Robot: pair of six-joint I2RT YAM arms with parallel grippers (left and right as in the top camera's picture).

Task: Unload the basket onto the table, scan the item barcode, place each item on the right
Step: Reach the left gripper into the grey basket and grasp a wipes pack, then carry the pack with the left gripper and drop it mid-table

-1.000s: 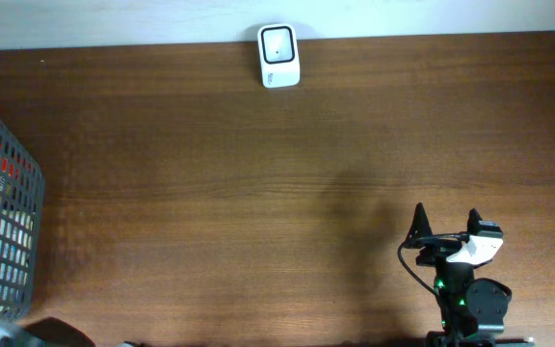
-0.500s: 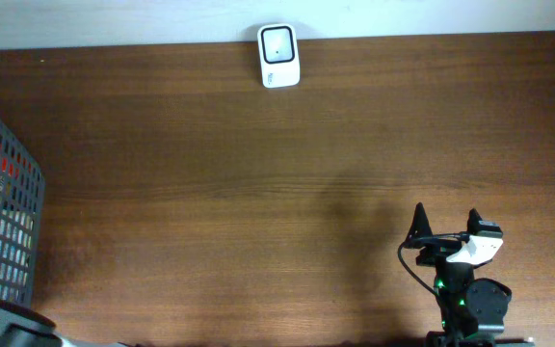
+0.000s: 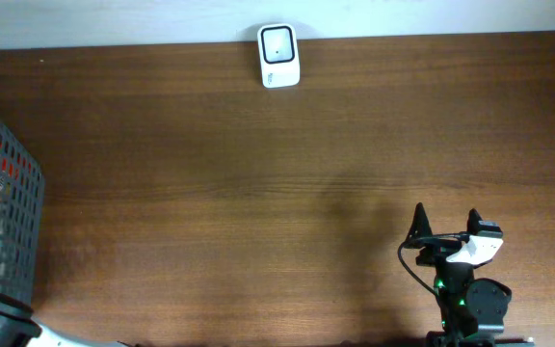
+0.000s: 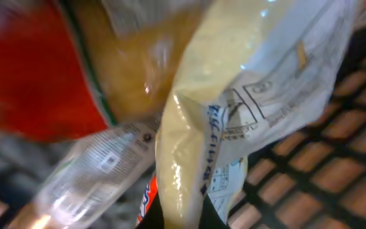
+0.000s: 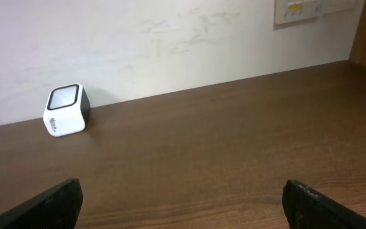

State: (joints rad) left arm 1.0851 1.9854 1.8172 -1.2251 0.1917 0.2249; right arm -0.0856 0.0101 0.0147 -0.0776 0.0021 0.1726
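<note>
Deep in the wire basket [image 3: 13, 207] at the left edge of the table [image 3: 258, 193], a pale plastic packet [image 4: 246, 83] lay against a red packet [image 4: 37, 83], filling the left wrist camera. The left gripper was closed, its fingertips showing at the packet's lower end, but whether it had caught the film could not be told. Light, soft and slippery, the pale packet looked best pinched at a sealed edge, its printed panel kept flat. The right gripper [image 5: 183, 207] stood wide open and empty, well apart from the white scanner [image 3: 278, 55].
</note>
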